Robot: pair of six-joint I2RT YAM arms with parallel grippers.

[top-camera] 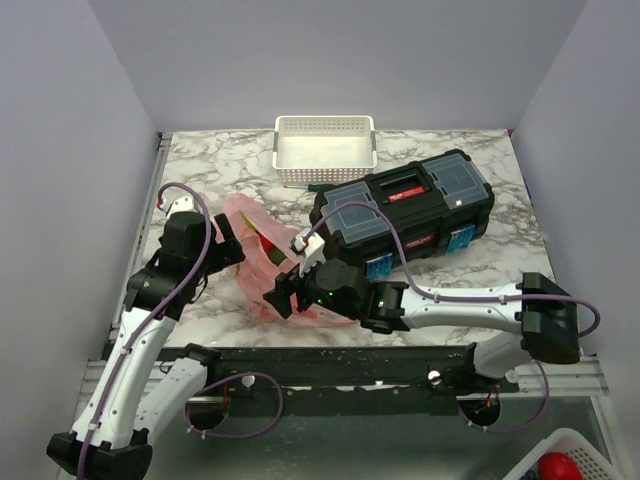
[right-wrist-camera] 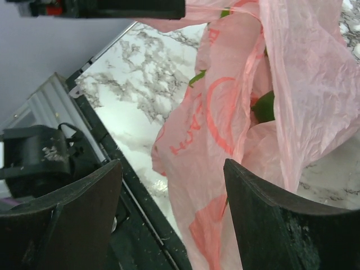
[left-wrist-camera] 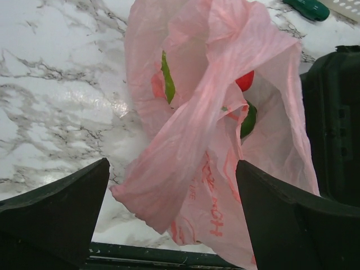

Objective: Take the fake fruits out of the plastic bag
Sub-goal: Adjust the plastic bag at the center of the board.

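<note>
The pink plastic bag (top-camera: 258,262) lies crumpled on the marble table, left of the black toolbox. In the left wrist view the bag (left-wrist-camera: 191,140) shows a red fruit (left-wrist-camera: 244,80), a darker green fruit (left-wrist-camera: 248,119) and a sliver of bright green fruit (left-wrist-camera: 167,79) inside its folds. My left gripper (left-wrist-camera: 171,219) is open, with loose bag film between its jaws. My right gripper (right-wrist-camera: 171,214) is open at the bag's near end; the bag (right-wrist-camera: 236,118) and a green fruit (right-wrist-camera: 264,107) lie just ahead. In the top view the left gripper (top-camera: 226,250) and right gripper (top-camera: 285,293) flank the bag.
A black toolbox (top-camera: 405,205) stands right of the bag, close against it. A white perforated basket (top-camera: 325,140) sits at the back, with a green-handled tool (top-camera: 310,186) in front of it. The table's dark front rail (top-camera: 330,355) runs just below the bag.
</note>
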